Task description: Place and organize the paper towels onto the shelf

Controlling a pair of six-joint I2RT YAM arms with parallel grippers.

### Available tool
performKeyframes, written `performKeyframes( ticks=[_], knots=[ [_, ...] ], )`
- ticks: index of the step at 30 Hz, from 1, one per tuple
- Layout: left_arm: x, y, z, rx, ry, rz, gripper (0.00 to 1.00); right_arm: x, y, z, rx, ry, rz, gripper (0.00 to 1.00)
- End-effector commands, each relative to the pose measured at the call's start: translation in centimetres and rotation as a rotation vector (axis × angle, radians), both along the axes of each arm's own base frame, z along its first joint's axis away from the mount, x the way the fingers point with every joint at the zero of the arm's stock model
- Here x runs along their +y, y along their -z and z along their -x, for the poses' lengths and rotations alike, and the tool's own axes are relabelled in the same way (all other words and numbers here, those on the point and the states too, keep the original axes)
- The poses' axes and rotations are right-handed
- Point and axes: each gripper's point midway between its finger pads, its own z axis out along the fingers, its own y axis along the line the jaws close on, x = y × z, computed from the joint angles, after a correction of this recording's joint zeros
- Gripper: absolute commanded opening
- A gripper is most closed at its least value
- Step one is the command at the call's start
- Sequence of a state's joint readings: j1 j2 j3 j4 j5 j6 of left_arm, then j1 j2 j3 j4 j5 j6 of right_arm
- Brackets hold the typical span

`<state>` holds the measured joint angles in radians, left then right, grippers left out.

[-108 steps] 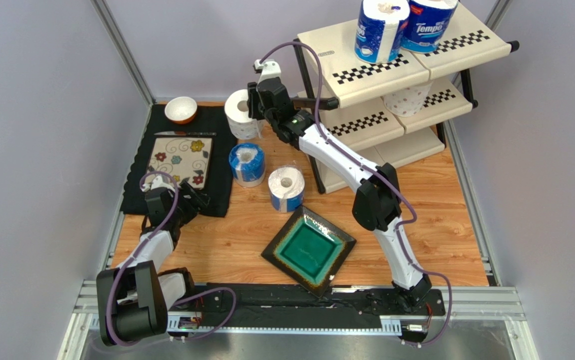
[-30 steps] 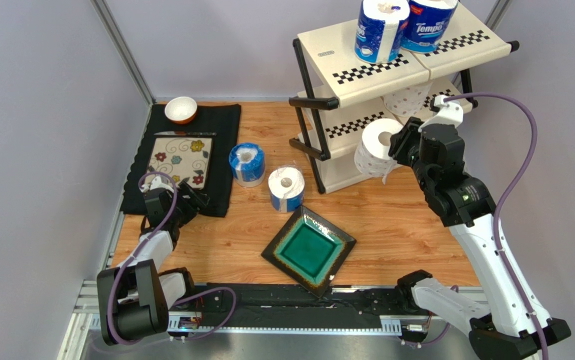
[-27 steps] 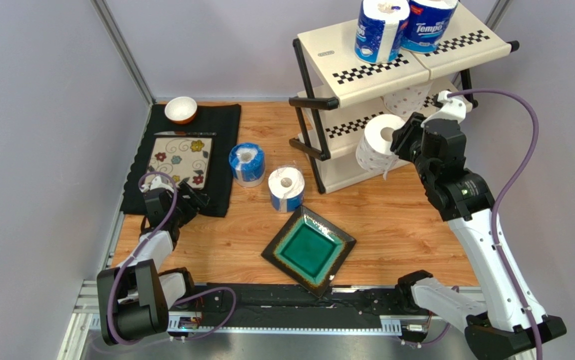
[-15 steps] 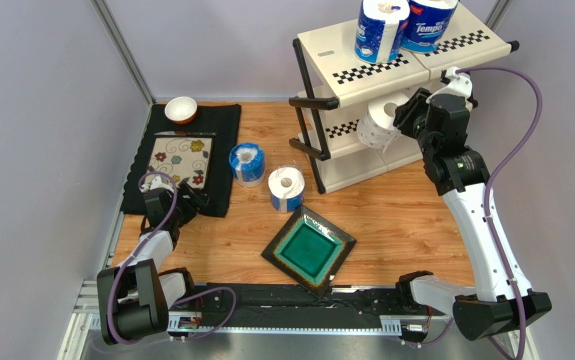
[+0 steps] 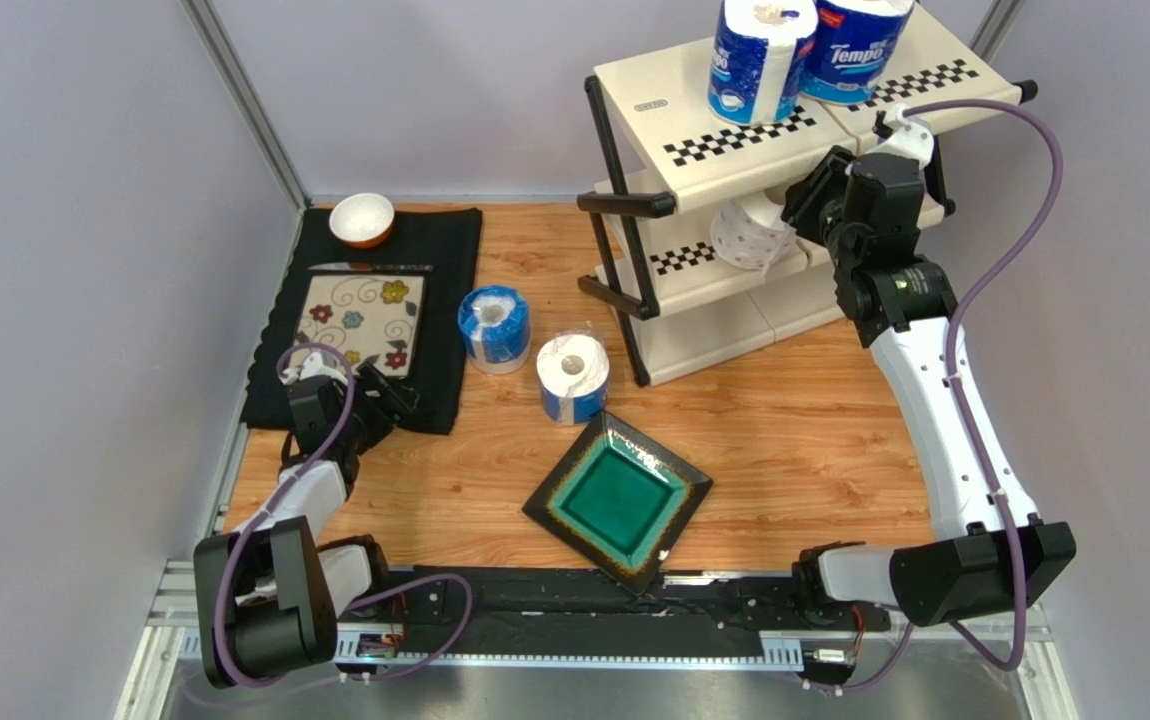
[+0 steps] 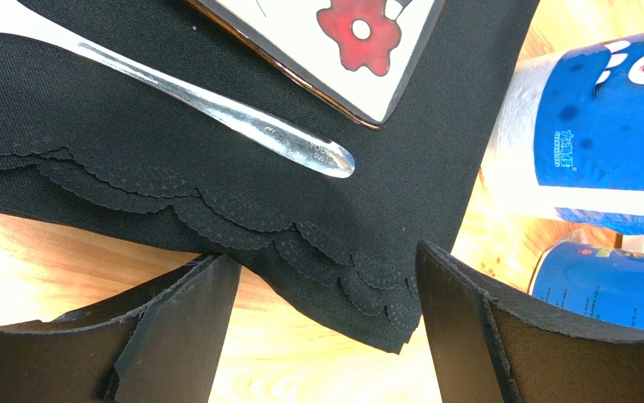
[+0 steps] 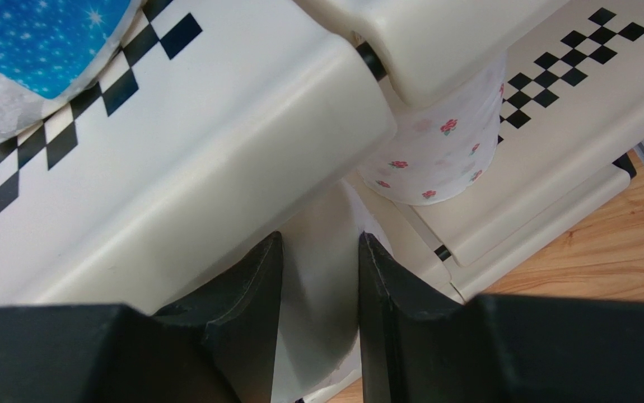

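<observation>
The cream shelf [image 5: 686,90] stands at the back right. Two blue-wrapped paper towels [image 5: 759,57] stand on its top tier. My right gripper [image 5: 799,210] is shut on a white roll [image 5: 747,233] with a small pink print and holds it at the front of the middle tier; the roll [image 7: 321,277] shows between its fingers [image 7: 254,277]. A rose-print roll [image 7: 439,147] sits on the middle tier beside it. Two blue-wrapped rolls [image 5: 494,327] [image 5: 572,377] stand on the table. My left gripper [image 5: 386,393] is open and empty over the placemat edge [image 6: 334,252].
A black placemat [image 5: 431,248] carries a floral plate [image 5: 360,318], a spoon [image 6: 233,122] and a small white bowl [image 5: 363,219]. A green square dish [image 5: 617,498] lies near the front of the table.
My right arm has carried the printed white roll up and to the right from near the placemat into the middle tier. The left arm has not moved.
</observation>
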<state>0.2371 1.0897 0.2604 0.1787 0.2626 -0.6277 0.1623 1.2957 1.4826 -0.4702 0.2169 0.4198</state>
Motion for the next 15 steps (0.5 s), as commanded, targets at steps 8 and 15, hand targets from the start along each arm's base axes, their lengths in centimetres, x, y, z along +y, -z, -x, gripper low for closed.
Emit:
performKeyframes(
  ticks=[8, 15],
  knots=[
    [-0.8, 3.6, 3.4, 0.172, -0.006, 0.056, 0.86, -0.4, -5.5, -1.9, -0.243, 0.041, -0.084, 0.00],
    [-0.9, 3.6, 3.3, 0.169, -0.004, 0.061, 0.86, -1.1, -3.9, -1.9, -0.259, 0.081, -0.087, 0.00]
  ],
)
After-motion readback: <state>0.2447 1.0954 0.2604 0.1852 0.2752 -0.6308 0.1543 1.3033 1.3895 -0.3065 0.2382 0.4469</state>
